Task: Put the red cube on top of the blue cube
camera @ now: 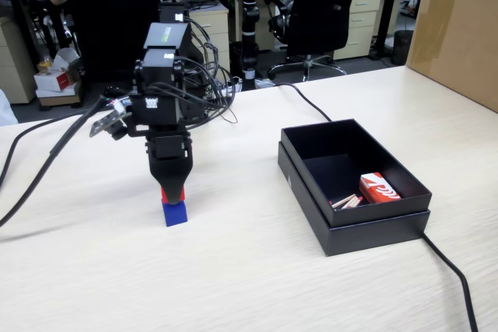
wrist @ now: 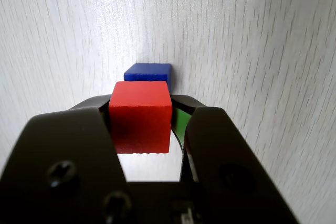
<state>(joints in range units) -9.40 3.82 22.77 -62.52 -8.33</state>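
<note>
The blue cube (camera: pixel 175 213) stands on the pale wooden table left of centre in the fixed view. My gripper (camera: pixel 173 194) points straight down over it, shut on the red cube (camera: pixel 172 195), which sits right on top of the blue cube or just above it; I cannot tell if they touch. In the wrist view the red cube (wrist: pixel 140 116) is clamped between the two black jaws of the gripper (wrist: pixel 142 109), and the blue cube (wrist: pixel 148 72) shows just beyond it, mostly hidden.
An open black box (camera: pixel 311 150) stands to the right in the fixed view, holding a red-and-white packet (camera: pixel 379 188) and small sticks. Black cables run across the table at left and from the box's right corner. A cardboard box (camera: pixel 459 29) stands far right.
</note>
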